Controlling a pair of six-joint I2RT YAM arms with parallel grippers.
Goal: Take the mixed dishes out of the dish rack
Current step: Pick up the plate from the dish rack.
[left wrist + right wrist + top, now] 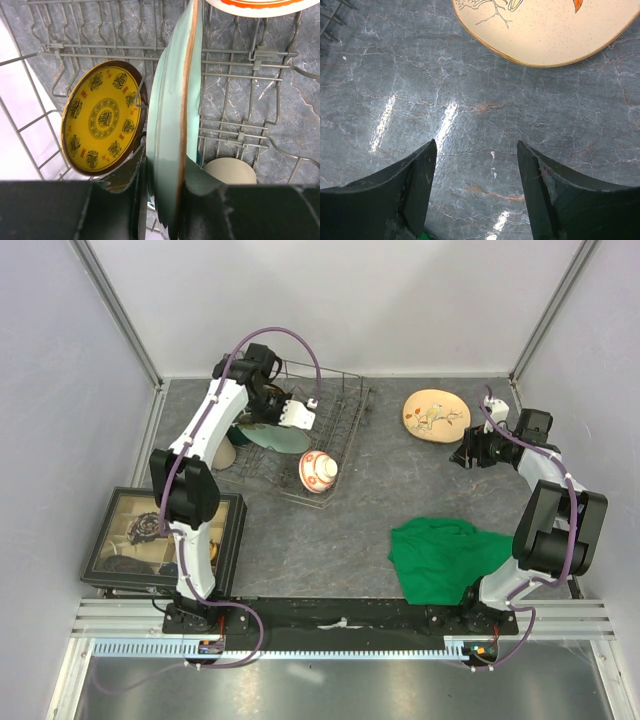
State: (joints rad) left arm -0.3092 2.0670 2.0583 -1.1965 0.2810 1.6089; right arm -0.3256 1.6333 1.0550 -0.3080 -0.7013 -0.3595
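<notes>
The grey wire dish rack (347,398) stands at the back left. My left gripper (287,420) reaches into it and is shut on the rim of the upright pale mint-green plate (275,436). In the left wrist view the jaws (162,167) press both sides of that plate (172,115). The yellow-patterned plate (102,117) stands just left of it, and the beige cup (230,171) lies to its right. The red-and-white bowl (319,471) sits at the rack's near right corner. The cream plate (436,415) lies on the table, with my open, empty right gripper (466,454) just beside it. The dark green mug is partly hidden.
A green cloth (448,558) lies on the table near the right arm's base. A black-framed compartment tray (110,540) sits at the near left. Rack wires (235,47) surround the left gripper. The cream plate's edge (545,35) lies just ahead of the right fingers (420,175).
</notes>
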